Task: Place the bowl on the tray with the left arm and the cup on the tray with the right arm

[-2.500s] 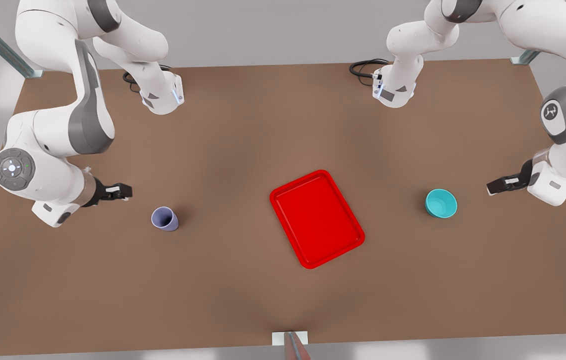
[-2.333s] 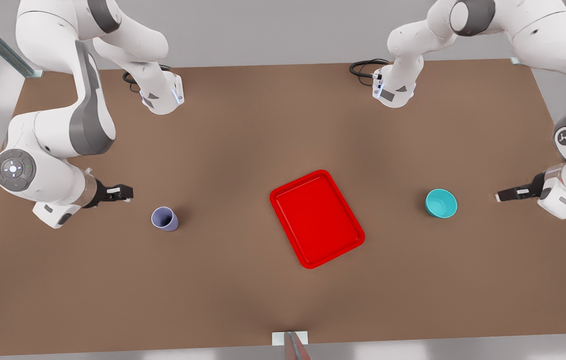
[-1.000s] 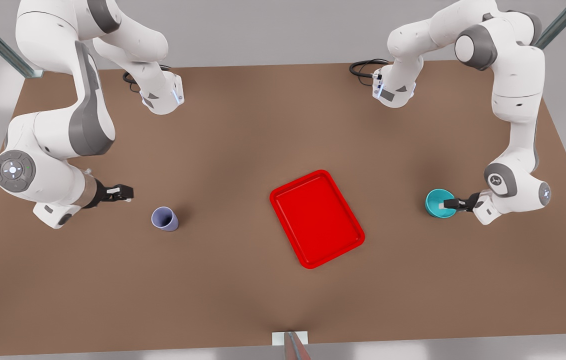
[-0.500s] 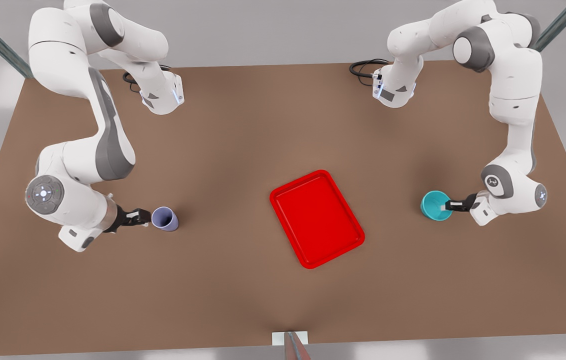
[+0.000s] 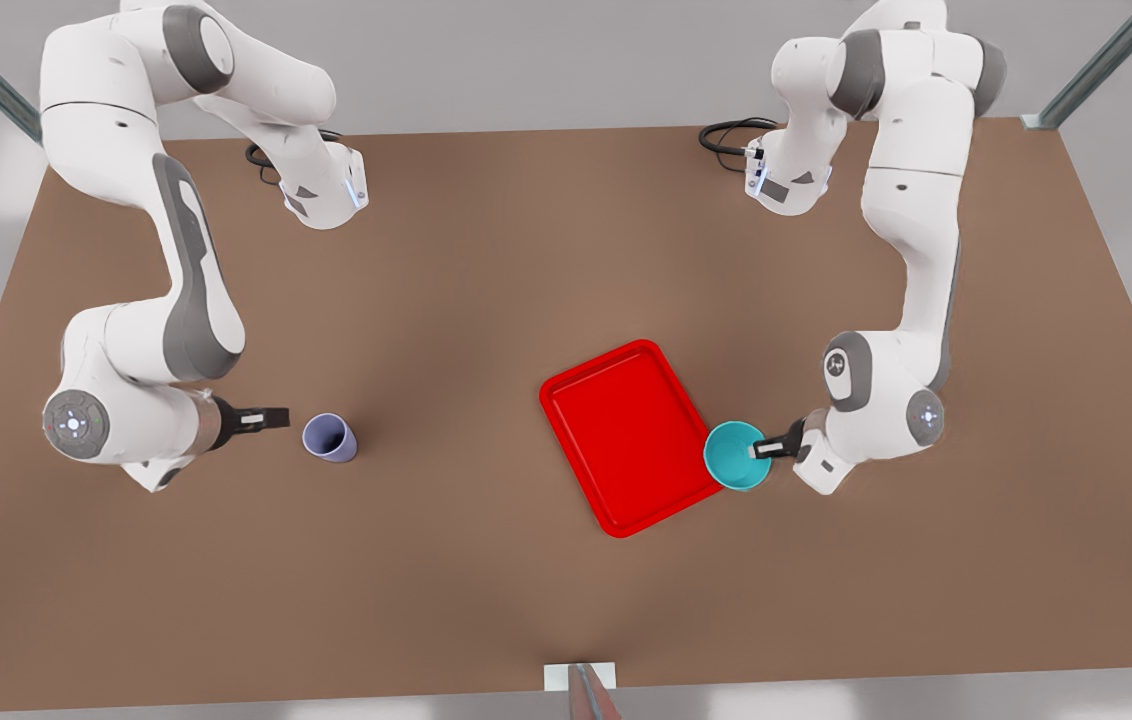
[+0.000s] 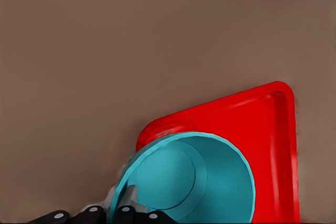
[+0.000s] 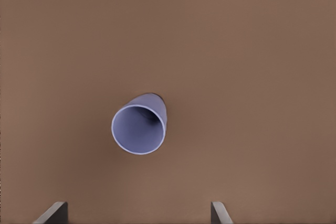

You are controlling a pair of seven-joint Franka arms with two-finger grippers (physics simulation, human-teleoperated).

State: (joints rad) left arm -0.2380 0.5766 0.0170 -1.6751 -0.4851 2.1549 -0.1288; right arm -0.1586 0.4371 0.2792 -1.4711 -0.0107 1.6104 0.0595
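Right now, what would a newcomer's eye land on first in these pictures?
The bright red tray at the table's middle, and the teal bowl pinched by its rim in the left pincer at the tray's edge on the front view's right. Across the table, the lavender cup stands upright before the open right pincer.

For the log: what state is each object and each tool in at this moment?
Teal round plastic bowl: upright, gripped at its rim, overlapping the tray's edge.
Red rectangular tray: flat on the table, nothing fully on it.
Lavender tumbler cup: upright on the table, untouched.
Left tool: shut on the bowl.
Right tool: open, beside the cup.
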